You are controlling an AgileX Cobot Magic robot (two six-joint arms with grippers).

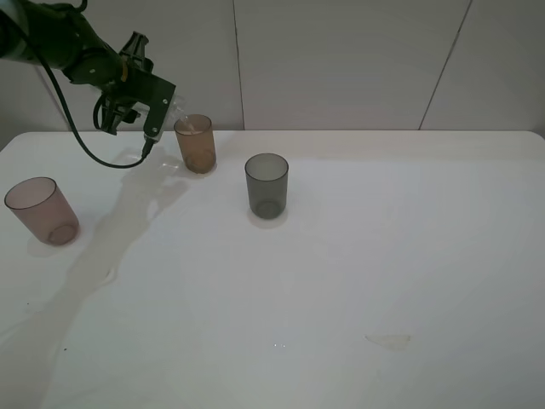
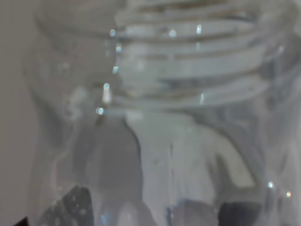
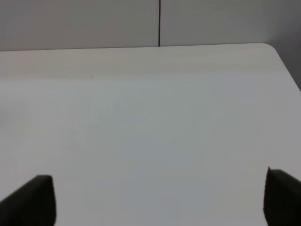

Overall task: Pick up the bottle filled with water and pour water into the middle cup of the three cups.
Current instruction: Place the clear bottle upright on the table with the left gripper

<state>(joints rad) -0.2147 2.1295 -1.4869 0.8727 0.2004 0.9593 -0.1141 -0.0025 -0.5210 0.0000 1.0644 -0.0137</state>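
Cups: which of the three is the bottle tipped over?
The amber cup, farthest back, with the tilted bottle at its rim. The grey cup and pinkish cup stand apart, unattended.

You have no text, label, brand or number to read in any view. The bottle [image 2: 197,66] shows you only clear plastic and bare neck threads. The middle cup [image 1: 197,146], the grey tumbler [image 1: 266,186] and the pinkish tumbler [image 1: 43,211] have plain, unmarked sides.

white table [image 1: 358,256] | on it: amber cup [image 1: 197,145], grey cup [image 1: 266,186], pink cup [image 1: 43,211] | all upright
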